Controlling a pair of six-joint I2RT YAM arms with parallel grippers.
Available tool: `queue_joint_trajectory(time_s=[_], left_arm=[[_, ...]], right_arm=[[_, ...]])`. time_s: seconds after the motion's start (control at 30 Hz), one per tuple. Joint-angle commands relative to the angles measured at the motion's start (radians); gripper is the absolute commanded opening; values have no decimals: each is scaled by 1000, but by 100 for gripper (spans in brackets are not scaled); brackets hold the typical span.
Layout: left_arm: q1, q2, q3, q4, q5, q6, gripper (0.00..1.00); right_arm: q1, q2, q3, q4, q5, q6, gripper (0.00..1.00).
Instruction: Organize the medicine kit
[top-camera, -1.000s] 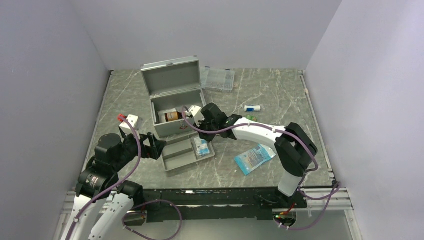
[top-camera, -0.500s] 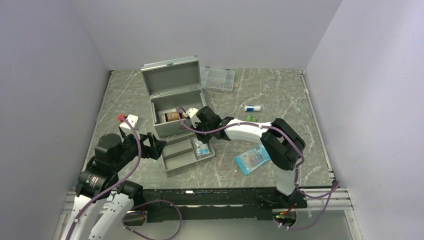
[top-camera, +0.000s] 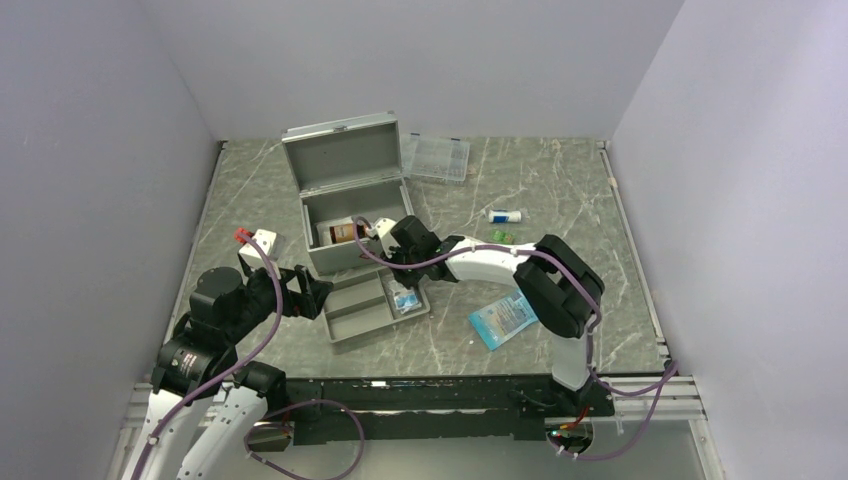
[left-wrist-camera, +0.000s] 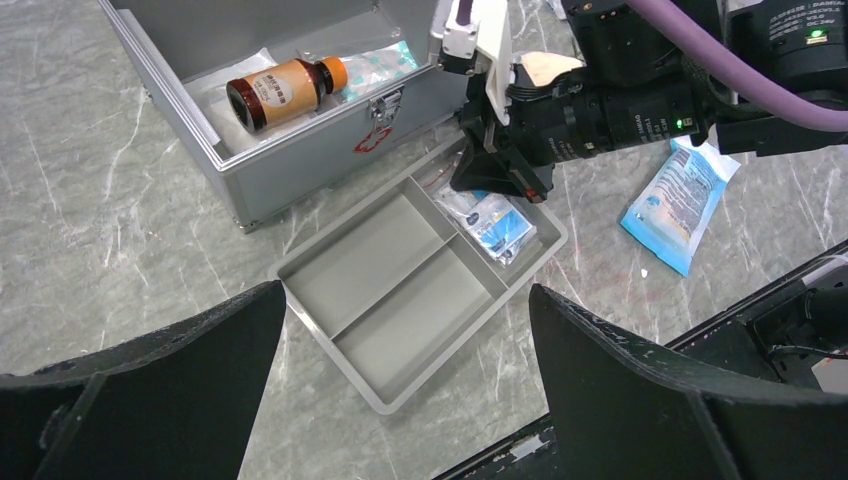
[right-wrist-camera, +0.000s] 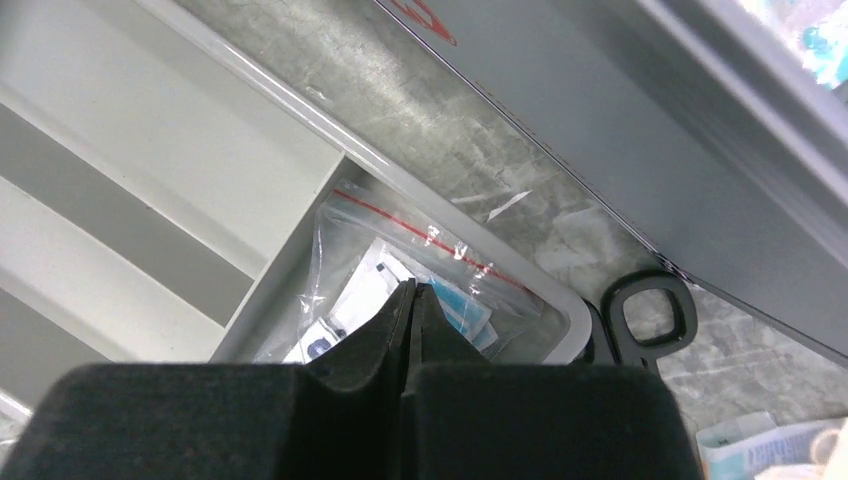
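The right gripper (right-wrist-camera: 410, 292) is seen, jaws together, over the bag (right-wrist-camera: 450, 265) in the tray (right-wrist-camera: 150, 120); the left gripper (left-wrist-camera: 402, 298), jaws apart.

Room over 2 long tray (left-wrist-camera: 420, 320) compartments; medicine kit (left-wrist-camera: 320, 160) behind, right arm (left-wrist-camera: 620, 105) over bag (left-wrist-camera: 490, 222).

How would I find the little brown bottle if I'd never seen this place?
Find the big grey metal box with its lid standing open, the largest thing there. Lying on its side inside is the bottle. It's the only brown thing around, and it has an orange cap.
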Motion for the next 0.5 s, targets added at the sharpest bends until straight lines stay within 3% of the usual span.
queue_joint_trajectory(time_s=[0.0,0.2,0.47], left_arm=[[6,-5,-4,40,15,4,99],[6,-9,-3,40,14,2,99],[6,-7,-3,41,21,4,99]], right_arm=[[8,-113,5,-27,58,7,0],[27,-256,-7,-50,125,10,6],[27,-465,-94,-80,358,92,31]])
